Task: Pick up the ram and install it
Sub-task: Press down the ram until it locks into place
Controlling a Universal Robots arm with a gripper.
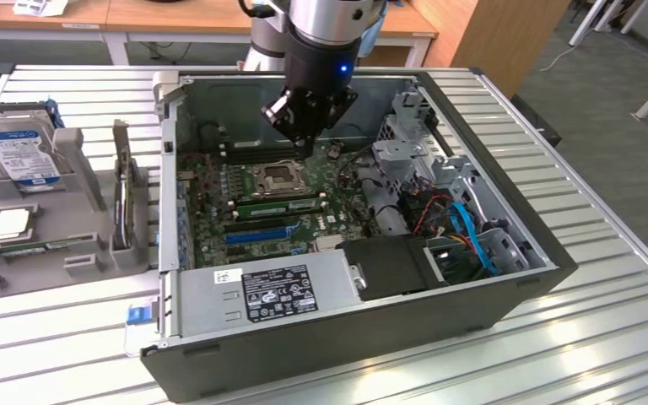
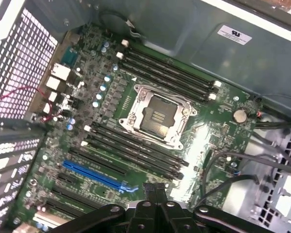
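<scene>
Currently the jaws (image 1: 301, 137) are closed tight together, with nothing seen between them. They hang inside the open computer case (image 1: 526, 245), above the motherboard (image 1: 341, 221), by the end of the row of black memory slots (image 1: 259, 152) on the near side of the processor socket (image 1: 276, 176). In the wrist view the closed jaws (image 2: 155, 191) point down over the board, with the socket (image 2: 157, 115) and the slots on either side of it beneath.

The ram (image 1: 281, 205) appears as a narrow green stick seated in a slot just on the near side of the socket, apart from the jaws. Whether it is fully latched cannot be told.

A power supply (image 1: 273, 291) fills the near corner of the case. To the exterior view's left, a grey holder (image 1: 77, 253) on the slatted table (image 1: 594, 337) carries a hard drive (image 1: 14, 152).
</scene>
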